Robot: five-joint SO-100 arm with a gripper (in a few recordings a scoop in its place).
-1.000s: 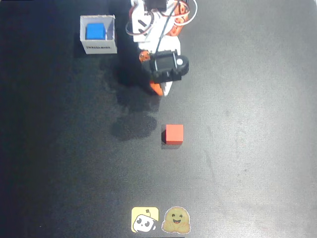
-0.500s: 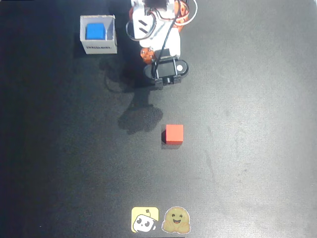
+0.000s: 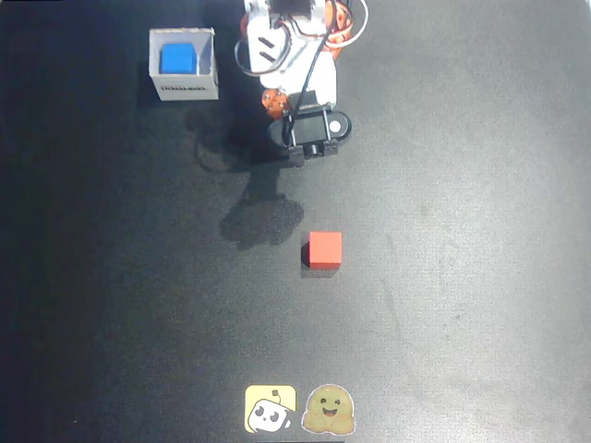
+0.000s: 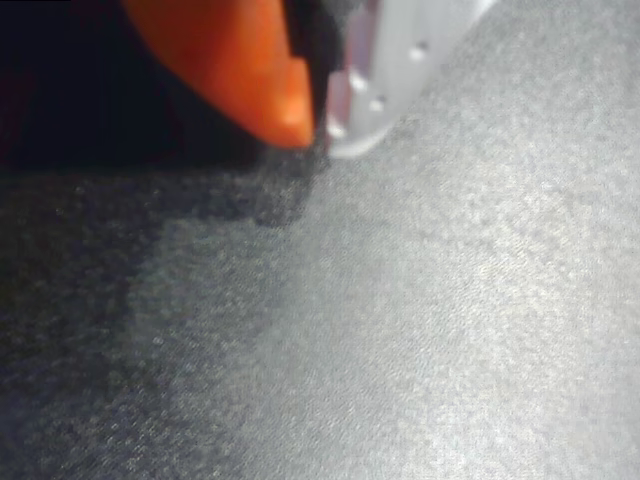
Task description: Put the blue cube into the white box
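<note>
— Where's the arm (image 3: 294, 55)?

— Folded up at the counter's (image 3: 462, 231) far edge, end effector (image 4: 318, 118) tucked in, orange and white tips nearly touching, nothing between them.

— And the blue cube (image 3: 177, 59)?

— Sitting inside the white box (image 3: 186, 87), far-left corner. Dark lettering on its side, too small to read.

— Anything else?

— A red cube (image 3: 324, 249) mid-counter, two cartoon stickers (image 3: 299, 409) at the near edge.
</note>
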